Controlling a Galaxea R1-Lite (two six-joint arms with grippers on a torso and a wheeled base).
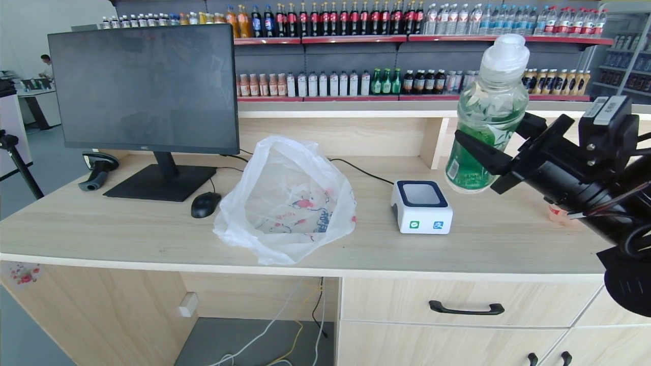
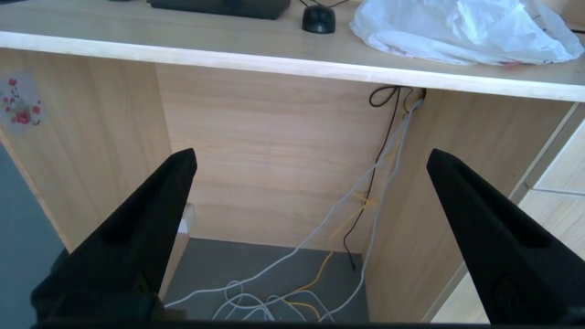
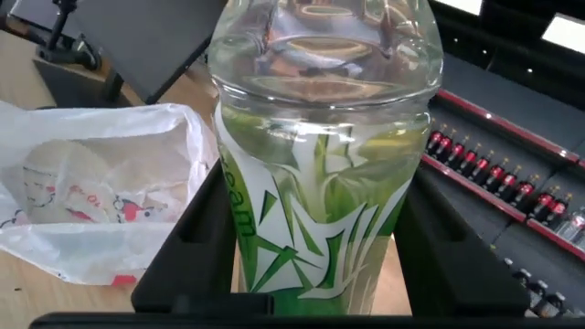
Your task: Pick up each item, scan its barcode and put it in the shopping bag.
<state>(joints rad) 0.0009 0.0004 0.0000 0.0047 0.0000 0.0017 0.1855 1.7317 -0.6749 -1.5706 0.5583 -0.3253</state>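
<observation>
Left tool (image 2: pixel 311 160) hangs low in front of the tabletop (image 1: pixel 508 244), its fingers spread wide with nothing between them. It faces the open bay where loose cables (image 2: pixel 302 283) trail to the floor. My guess is it sits there to stay out of the other arm's way.

Up on the tabletop, at the far left, a handheld scanner (image 1: pixel 96 170) rests beside the monitor (image 1: pixel 145 86). A mouse (image 1: pixel 205 204) lies just by the monitor's foot. Next along is the shopping bag (image 1: pixel 287 203), white and thin. It slumps on the surface with its mouth gaping upward, which should let an item drop straight in. I cannot tell whether anything is in it yet.

Just right of the bag stands the small barcode reader (image 1: pixel 421 206), its window facing up and near enough to the bag for a short carry.

Above and to the right of the reader is the green-labelled bottle (image 1: pixel 485 117), held upright in the air. The right tool (image 1: pixel 501 140) pinches it across the lower body, leaving the cap and shoulder free. It looks poised for scanning. I judge the label's code must turn down toward that window first. Something small and pinkish (image 1: pixel 559 213) stands on the tabletop, half hidden behind that arm.
</observation>
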